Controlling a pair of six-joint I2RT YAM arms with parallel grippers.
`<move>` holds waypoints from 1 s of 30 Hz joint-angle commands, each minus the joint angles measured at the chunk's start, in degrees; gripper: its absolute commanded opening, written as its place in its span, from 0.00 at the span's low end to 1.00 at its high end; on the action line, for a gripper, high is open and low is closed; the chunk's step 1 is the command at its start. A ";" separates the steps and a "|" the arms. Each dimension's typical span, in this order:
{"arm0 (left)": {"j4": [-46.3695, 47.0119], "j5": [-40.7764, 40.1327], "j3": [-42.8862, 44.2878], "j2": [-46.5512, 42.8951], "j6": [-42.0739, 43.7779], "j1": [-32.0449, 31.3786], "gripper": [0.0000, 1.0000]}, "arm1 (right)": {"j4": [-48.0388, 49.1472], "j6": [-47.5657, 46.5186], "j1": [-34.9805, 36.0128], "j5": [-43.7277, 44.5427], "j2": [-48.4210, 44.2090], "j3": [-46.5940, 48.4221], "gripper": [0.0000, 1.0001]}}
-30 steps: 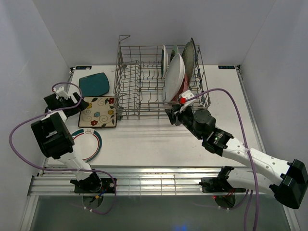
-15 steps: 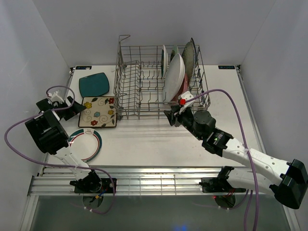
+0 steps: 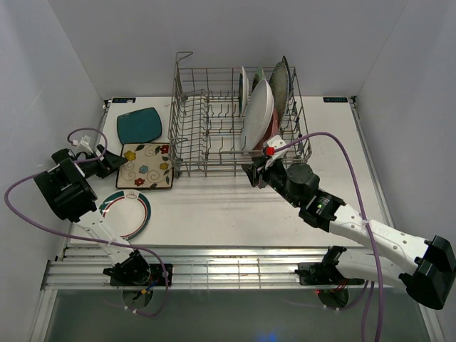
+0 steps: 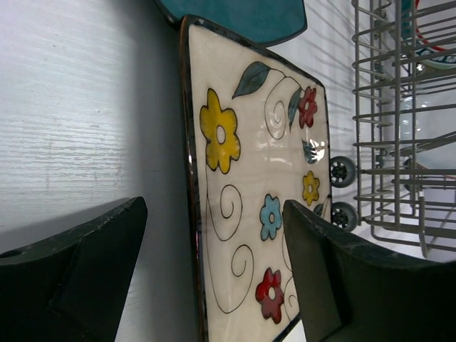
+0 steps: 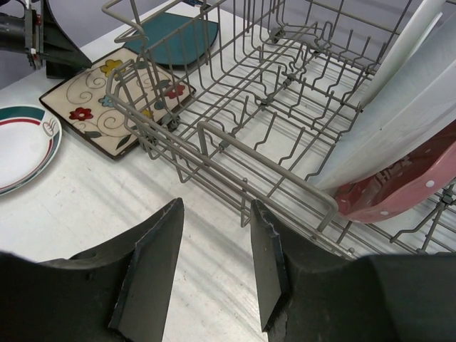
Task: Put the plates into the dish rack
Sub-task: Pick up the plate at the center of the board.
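Observation:
A floral square plate (image 3: 146, 165) (image 4: 256, 185) lies flat on the table left of the dish rack (image 3: 206, 135). My left gripper (image 3: 110, 165) (image 4: 214, 206) is open and low, its jaws straddling that plate's left edge without touching it. A teal square plate (image 3: 140, 125) (image 4: 235, 14) lies behind it, and a white plate with a green and red rim (image 3: 128, 212) in front. In the rack's right end stand a big white oval plate (image 3: 258, 114), a pink dotted plate (image 5: 406, 185) and others. My right gripper (image 3: 258, 173) (image 5: 214, 214) hovers open and empty before the rack's near right corner.
The rack's left and middle tines (image 5: 285, 78) hold nothing. Small wheels (image 4: 342, 171) under the rack sit close to the floral plate's right edge. White walls close in the table on the left, back and right. A purple cable (image 3: 342, 153) arcs over the right arm.
The left arm has turned its gripper, keeping it at the floral plate's left edge. The right arm has stayed put.

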 commanded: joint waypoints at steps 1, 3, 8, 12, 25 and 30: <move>-1.99 2.96 1.41 0.82 0.98 0.12 0.83 | 3.08 0.72 0.16 -0.53 -0.48 0.40 0.49; -2.52 2.87 1.77 1.35 1.16 -0.05 0.78 | 3.25 0.72 0.16 -0.70 -0.48 0.41 0.49; -2.87 1.82 1.86 1.26 1.60 -0.49 0.64 | 3.26 0.72 0.24 -0.44 -0.56 0.23 0.49; -2.96 0.85 1.50 0.39 2.04 -1.02 0.56 | 3.34 0.72 0.16 -0.35 -0.48 0.23 0.49; -4.01 1.38 2.03 -0.67 1.86 -1.02 0.00 | 3.08 0.72 0.16 -0.53 0.23 0.76 0.49; -5.07 1.99 2.30 -1.72 2.04 -1.02 0.00 | 2.99 0.72 0.24 -0.53 0.31 0.76 0.49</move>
